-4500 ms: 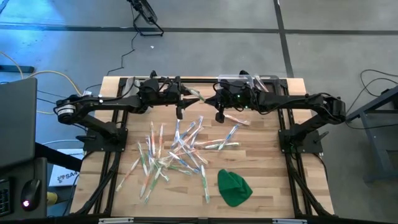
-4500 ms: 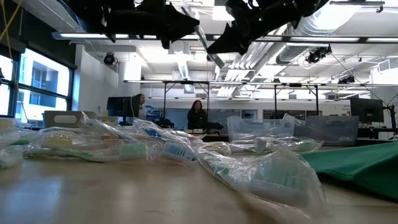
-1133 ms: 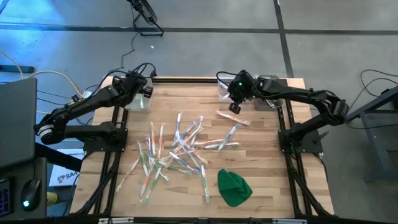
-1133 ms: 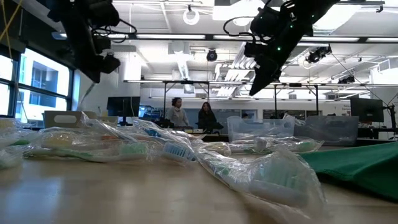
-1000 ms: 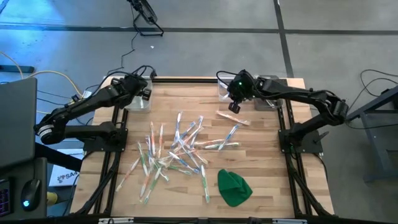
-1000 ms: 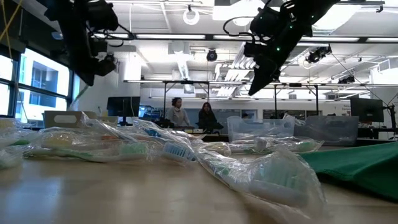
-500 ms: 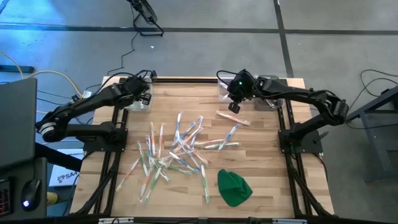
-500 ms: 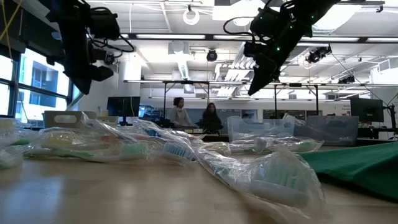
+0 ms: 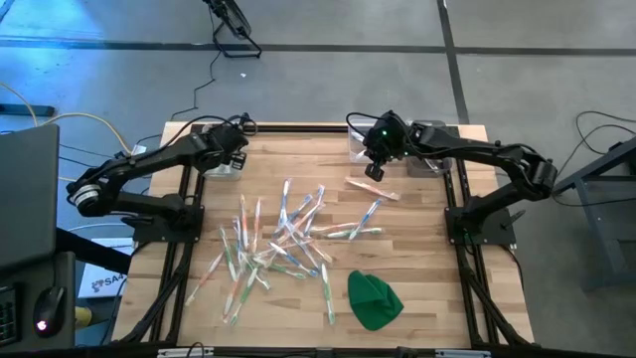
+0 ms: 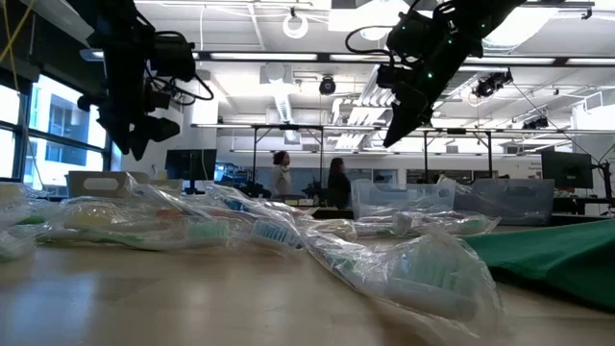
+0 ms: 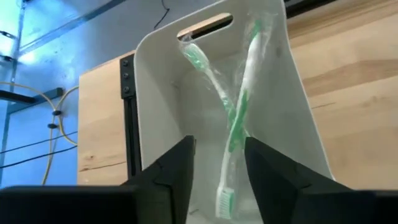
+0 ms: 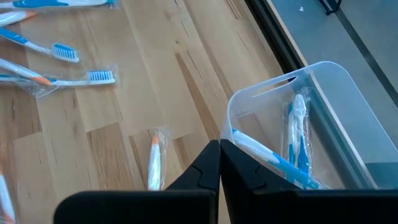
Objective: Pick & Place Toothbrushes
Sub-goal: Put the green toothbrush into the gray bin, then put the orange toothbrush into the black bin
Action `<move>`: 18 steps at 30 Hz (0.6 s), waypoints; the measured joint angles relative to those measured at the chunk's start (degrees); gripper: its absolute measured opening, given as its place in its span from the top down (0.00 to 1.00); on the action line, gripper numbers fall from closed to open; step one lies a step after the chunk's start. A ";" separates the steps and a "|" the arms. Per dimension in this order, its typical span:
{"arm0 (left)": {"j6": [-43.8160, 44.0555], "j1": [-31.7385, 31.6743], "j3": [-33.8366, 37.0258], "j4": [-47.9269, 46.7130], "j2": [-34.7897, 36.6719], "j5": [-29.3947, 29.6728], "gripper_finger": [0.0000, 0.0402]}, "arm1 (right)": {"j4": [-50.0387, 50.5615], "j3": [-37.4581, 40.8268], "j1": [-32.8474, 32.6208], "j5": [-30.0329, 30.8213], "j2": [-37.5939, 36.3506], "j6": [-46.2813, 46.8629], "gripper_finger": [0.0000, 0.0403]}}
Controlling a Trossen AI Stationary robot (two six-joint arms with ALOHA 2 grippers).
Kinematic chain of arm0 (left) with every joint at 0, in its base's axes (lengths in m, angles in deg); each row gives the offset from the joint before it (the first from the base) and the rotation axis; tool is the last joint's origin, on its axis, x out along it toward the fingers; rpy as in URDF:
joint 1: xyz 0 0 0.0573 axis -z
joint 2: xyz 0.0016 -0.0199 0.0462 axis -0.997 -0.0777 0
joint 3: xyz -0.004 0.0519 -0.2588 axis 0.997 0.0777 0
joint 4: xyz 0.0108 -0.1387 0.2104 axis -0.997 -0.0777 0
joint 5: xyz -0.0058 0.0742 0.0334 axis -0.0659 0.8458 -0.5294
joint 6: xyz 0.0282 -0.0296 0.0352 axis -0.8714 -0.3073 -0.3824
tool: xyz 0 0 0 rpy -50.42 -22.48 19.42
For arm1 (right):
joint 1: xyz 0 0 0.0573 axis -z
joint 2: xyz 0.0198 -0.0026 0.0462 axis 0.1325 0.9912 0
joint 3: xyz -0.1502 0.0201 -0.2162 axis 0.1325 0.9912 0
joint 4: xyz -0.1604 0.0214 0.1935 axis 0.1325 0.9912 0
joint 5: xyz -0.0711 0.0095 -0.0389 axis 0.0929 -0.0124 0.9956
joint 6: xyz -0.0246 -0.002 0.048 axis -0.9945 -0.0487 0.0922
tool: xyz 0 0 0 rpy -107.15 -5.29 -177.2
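Observation:
Many wrapped toothbrushes lie scattered on the middle of the wooden table, and show close up in the low view. My left gripper hangs open over the far-left bin, in which two green toothbrushes lie crossed. My right gripper is shut and empty. It hovers beside a clear bin holding blue toothbrushes, above an orange-tipped toothbrush lying on the table.
A green cloth lump lies near the table's near edge, right of the pile. Two clear bins stand at the far right. Bare wood lies between the pile and the far bins. People walk in the room behind.
My left gripper has moved toward the table's left to over the far-left bin and has come down. The right arm has moved to the right and come down. The people in the background have walked to the right.

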 joint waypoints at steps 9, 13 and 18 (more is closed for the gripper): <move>0.00 0.00 0.00 1.63 0.02 2.96 0.62 | 0.21 0.00 0.00 0.02 0.00 -0.02 0.99; -1.80 0.00 0.00 4.36 0.02 3.03 0.64 | 0.25 0.00 0.00 0.00 0.00 -0.61 0.99; -5.82 0.11 0.00 8.58 0.10 2.50 0.71 | 0.34 0.00 0.00 -0.54 0.00 -1.38 0.99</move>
